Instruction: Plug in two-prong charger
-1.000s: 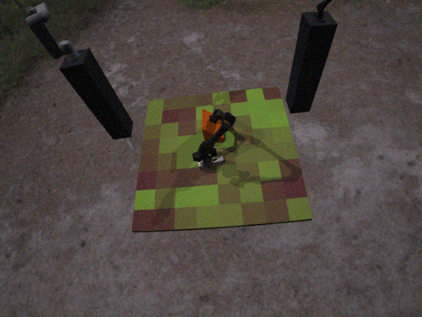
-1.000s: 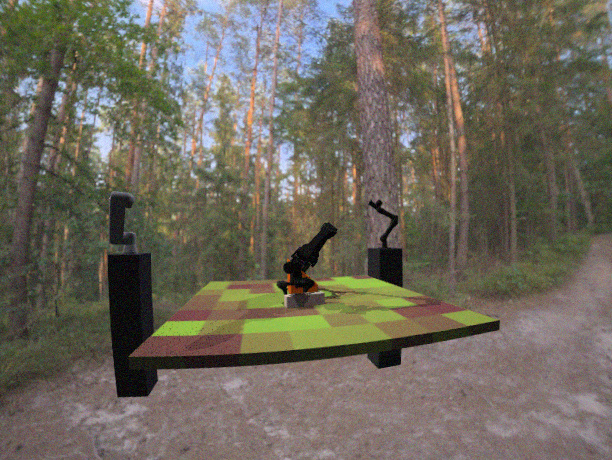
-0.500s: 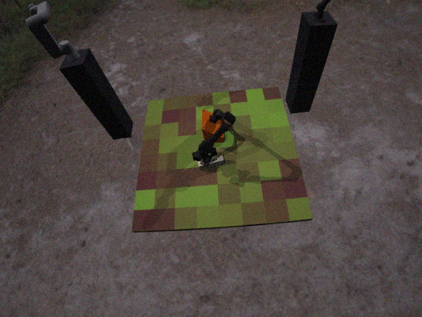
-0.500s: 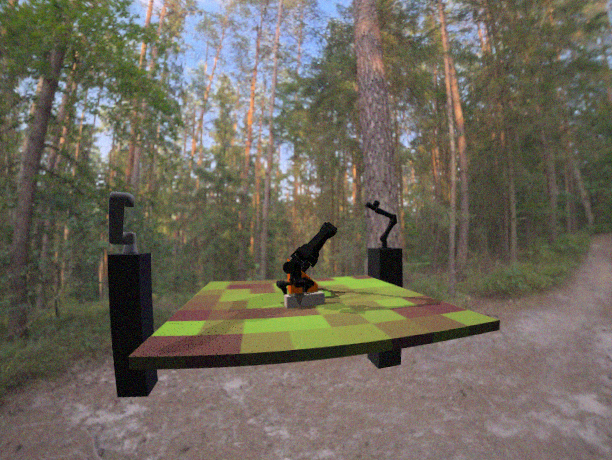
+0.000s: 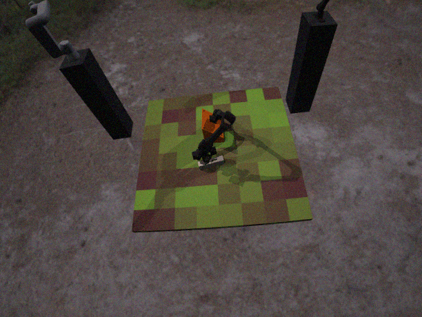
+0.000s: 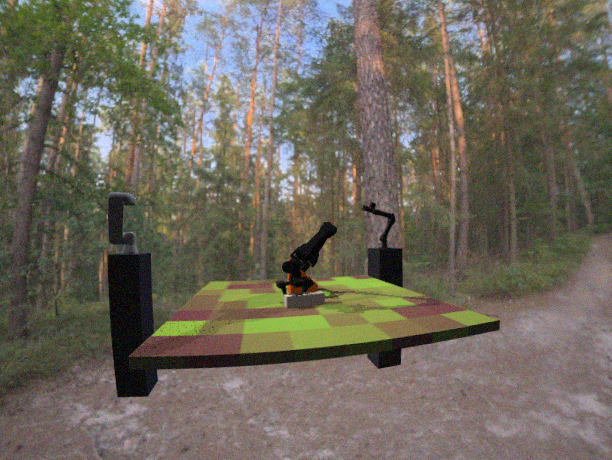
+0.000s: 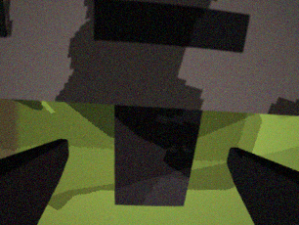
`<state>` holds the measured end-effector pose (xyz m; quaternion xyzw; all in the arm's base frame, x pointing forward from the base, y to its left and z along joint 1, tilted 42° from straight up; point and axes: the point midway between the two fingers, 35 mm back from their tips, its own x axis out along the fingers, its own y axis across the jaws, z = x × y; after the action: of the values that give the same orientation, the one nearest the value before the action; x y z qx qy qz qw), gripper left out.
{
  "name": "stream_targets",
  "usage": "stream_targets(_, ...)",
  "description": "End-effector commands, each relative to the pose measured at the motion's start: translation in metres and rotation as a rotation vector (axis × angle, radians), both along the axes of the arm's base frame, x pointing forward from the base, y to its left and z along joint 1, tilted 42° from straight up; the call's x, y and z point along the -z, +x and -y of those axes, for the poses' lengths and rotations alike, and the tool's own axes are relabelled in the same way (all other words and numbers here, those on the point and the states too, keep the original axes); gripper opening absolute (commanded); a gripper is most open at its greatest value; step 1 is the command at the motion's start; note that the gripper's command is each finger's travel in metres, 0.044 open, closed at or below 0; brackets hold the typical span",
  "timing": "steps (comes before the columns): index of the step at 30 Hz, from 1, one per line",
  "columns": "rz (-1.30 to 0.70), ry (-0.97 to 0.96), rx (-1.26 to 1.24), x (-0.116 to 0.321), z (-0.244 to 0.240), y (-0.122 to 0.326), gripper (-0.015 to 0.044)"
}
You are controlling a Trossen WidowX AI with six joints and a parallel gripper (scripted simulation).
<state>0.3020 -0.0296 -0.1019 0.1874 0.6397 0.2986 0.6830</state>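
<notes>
The grey power strip [image 5: 219, 160] [image 6: 305, 301] [image 7: 34, 64] lies on the checkered table, with a dark slot on its upper face in the wrist view. The dark charger [image 7: 142, 183] is a block against the strip's arm-side edge. No prongs show between them; how deep they sit and which outlet they are at cannot be told. My gripper [image 5: 207, 160] [image 7: 149, 152] is open, its fingers spread to either side of the charger with gaps on both sides, gripping nothing. The arm hides the charger in the top view.
The orange arm base [image 5: 211, 127] [image 6: 304, 288] stands close behind the strip on the checkered table [image 5: 196, 217] [image 6: 270, 334]. Two dark pillars [image 5: 98, 96] [image 5: 308, 65] stand beyond the table's sides, topped by a pale bent shape and a small dark arm.
</notes>
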Motion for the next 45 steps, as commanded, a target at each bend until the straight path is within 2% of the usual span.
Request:
stream_targets(1,0.004,0.0,0.0,0.0,0.001,-0.005,0.044)
stream_targets(38,0.01,0.009,0.015,0.008,0.005,-0.049,0.044)
stream_targets(45,0.439,0.095,0.38,-0.05,0.054,-0.039,0.044)
